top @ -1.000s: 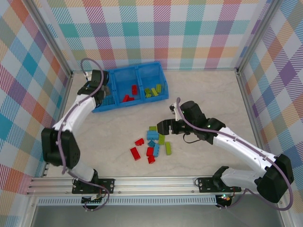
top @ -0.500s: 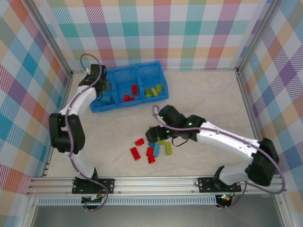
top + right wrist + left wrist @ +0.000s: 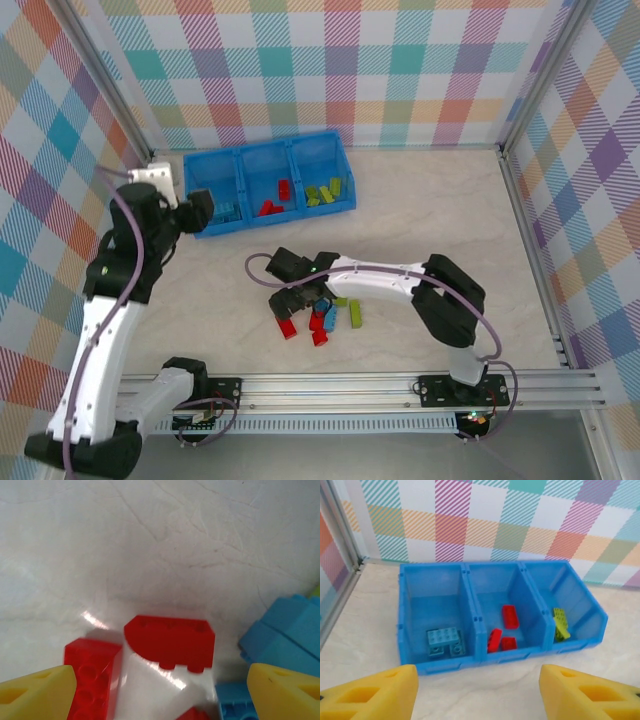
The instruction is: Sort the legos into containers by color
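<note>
Glossy blue plastic tray (image 3: 440, 666): studded light-blue bricks (image 3: 444, 641) in its left compartment, 3 red ones (image 3: 509, 617) in the middle, lime-green ones (image 3: 560, 624) on the right, partly hidden by its wall. The loose legos (image 3: 325, 312) lie on the marbled table (image 3: 450, 200) in front of the tray. The left gripper (image 3: 477, 692) faces the tray, spread and empty. The right gripper (image 3: 160, 695) stands wide over a curved red brick (image 3: 170, 640), its neighbours cut off.

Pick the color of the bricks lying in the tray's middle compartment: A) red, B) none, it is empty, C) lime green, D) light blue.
A: the left wrist view shows red bricks in the middle compartment, with light blue bricks left of them and lime green bricks right.
</note>
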`<action>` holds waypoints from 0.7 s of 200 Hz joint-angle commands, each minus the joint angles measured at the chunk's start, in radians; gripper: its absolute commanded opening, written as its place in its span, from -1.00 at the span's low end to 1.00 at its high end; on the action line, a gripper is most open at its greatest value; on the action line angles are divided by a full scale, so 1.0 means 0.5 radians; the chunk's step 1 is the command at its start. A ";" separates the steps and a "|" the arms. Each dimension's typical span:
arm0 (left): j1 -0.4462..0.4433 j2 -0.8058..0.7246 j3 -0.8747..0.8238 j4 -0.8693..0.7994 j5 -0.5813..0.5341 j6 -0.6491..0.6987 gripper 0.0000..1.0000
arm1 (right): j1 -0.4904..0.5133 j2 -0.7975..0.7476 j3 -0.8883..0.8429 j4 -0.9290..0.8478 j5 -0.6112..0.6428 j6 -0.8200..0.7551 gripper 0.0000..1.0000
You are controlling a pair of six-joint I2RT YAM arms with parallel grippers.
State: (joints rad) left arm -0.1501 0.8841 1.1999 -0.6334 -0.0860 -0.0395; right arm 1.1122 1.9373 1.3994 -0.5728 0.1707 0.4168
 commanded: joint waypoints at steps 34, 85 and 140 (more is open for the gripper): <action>-0.007 -0.360 -0.394 -0.080 0.380 0.583 0.49 | -0.021 0.177 0.150 -0.009 0.028 0.009 0.21; -0.008 -0.479 -0.495 -0.110 0.588 0.917 0.82 | -0.025 0.270 0.190 -0.049 0.015 0.061 0.12; -0.008 -0.679 -0.668 -0.065 0.936 1.187 0.98 | -0.059 0.215 0.165 -0.052 0.019 0.093 -0.15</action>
State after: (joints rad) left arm -0.1501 0.5739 0.8951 -0.6796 0.2779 0.4622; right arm 1.1007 2.0472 1.4807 -0.5697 0.1806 0.4416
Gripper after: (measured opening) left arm 0.983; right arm 0.464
